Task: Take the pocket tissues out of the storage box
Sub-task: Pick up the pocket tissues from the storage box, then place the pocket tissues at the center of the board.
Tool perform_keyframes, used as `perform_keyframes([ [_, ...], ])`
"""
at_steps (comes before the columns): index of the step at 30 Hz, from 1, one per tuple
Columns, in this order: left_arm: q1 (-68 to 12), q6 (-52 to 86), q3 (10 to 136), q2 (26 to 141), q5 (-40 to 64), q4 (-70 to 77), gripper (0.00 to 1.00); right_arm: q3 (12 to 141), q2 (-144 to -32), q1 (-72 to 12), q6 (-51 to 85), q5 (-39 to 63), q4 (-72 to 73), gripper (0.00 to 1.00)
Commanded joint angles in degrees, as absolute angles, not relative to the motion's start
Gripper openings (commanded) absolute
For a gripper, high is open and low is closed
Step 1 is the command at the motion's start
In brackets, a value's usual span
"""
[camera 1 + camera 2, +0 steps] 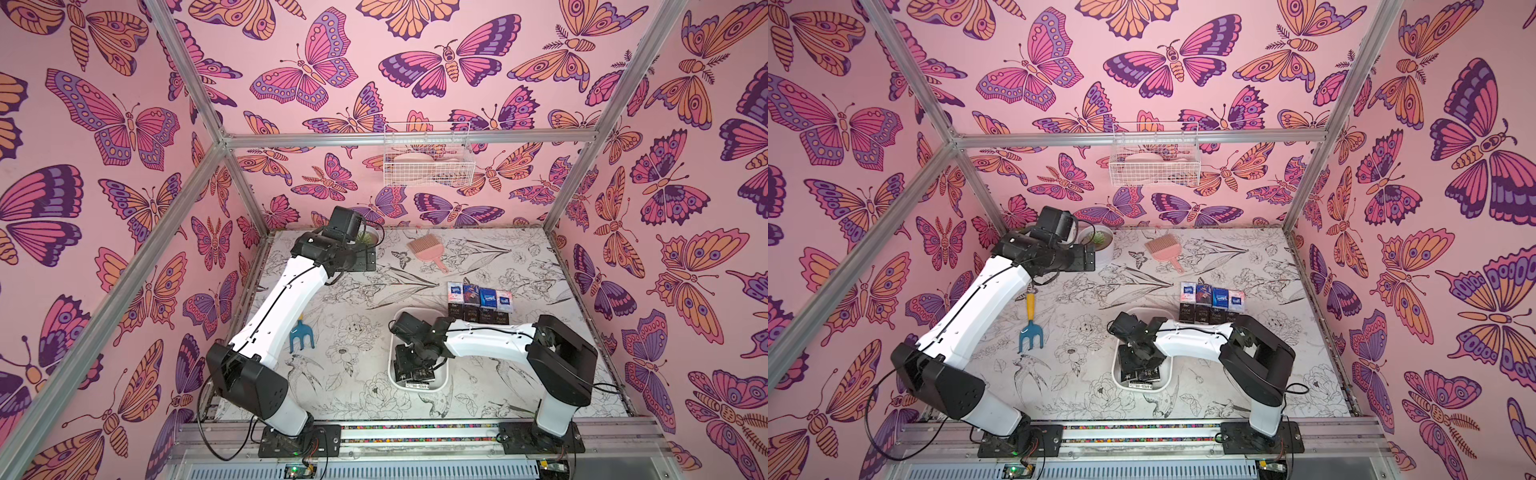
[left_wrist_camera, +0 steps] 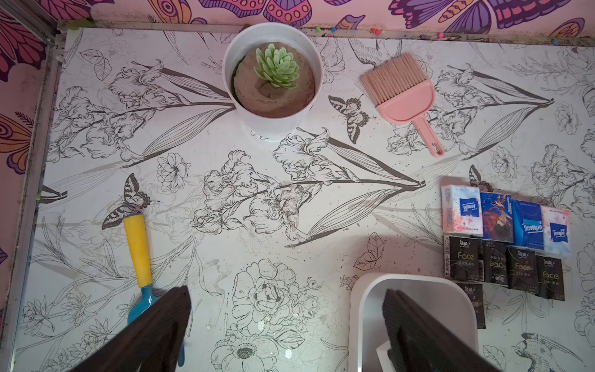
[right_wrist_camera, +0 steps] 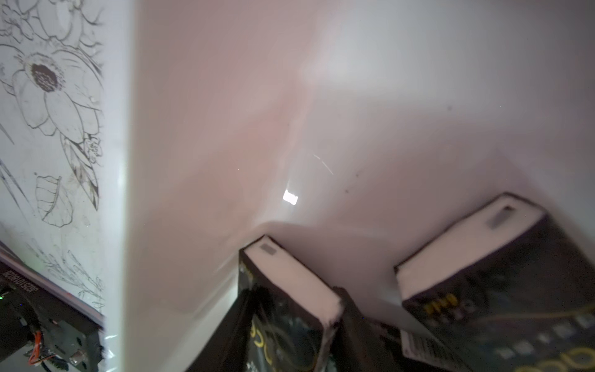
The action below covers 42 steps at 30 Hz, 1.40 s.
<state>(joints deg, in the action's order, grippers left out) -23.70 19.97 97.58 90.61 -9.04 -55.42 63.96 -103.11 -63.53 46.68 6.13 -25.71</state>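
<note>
Right now my right hand [image 3: 296, 290] is down inside the storage box [image 1: 391, 365], which sits just on the six o'clock side of the middle of the desk [image 1: 332, 374], taking the far wall as twelve. In the right wrist view its dark fingers [image 3: 231, 331] press against both flat faces of a black packet [image 3: 283, 270] standing on edge, so the hand is clenched on that packet, close to the box's white wall. A second black packet [image 3: 476, 280] leans just beside it on the box floor, and in both top views a few more dark ones show under the wrist at the box's six o'clock end. The pocket tissues [image 1: 478, 305] already out lie at about two o'clock from the box, just beside its far corner, in two rows of four: white-blue and blue ones farther back, black ones nearer. The left wrist view shows one more black one [image 2: 473, 302] just beside the box's rim. My left hand [image 2: 286, 293] hangs over the desk toward eleven o'clock, near the white plant pot [image 2: 273, 128], its fingers spread wide and released, with nothing between them. A pink brush [image 2: 402, 96] lies at twelve o'clock and a blue rake [image 1: 1030, 332] at nine o'clock, both well apart from the box.
</note>
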Motion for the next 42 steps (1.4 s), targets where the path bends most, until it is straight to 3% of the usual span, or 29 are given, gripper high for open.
perform_keyframes([
  [1, -23.99, 19.34, 98.6, 90.08, -10.11, -56.55, 1.0, 64.35, -101.42, -63.83, 47.25, 5.41, -25.67, 0.26],
  [10, -23.97, 19.47, 99.67, 90.79, -9.69, -56.56, 1.0, 64.39, -90.5, -58.26, 43.5, 1.04, -33.24, 0.22],
  [14, -23.99, 19.42, 100.1, 91.17, -9.33, -56.55, 1.0, 59.4, -80.51, -49.79, 41.39, 0.01, -35.95, 0.22],
  [19, -23.99, 19.43, 100.9, 91.8, -8.81, -56.55, 1.0, 49.41, -72.42, -33.54, 37.77, 0.01, -38.26, 0.22],
  [24, -24.08, 19.47, 101.12, 92.26, -8.89, -56.52, 1.0, 42.22, -70.48, -24.54, 35.89, 2.83, -36.6, 0.23],
  [32, -24.35, 19.42, 101.47, 92.64, -8.96, -56.6, 1.0, 38.67, -76.14, -23.91, 35.69, 4.77, -28.74, 0.24],
  [37, -24.4, 19.34, 101.43, 92.66, -9.14, -56.59, 1.0, 39.87, -77.56, -23.78, 34.47, 5.29, -28.23, 0.31],
  [42, -24.35, 19.43, 101.5, 92.86, -9.01, -56.47, 1.0, 40.34, -76.47, -23.03, 34.72, 2.42, -32.03, 0.53],
])
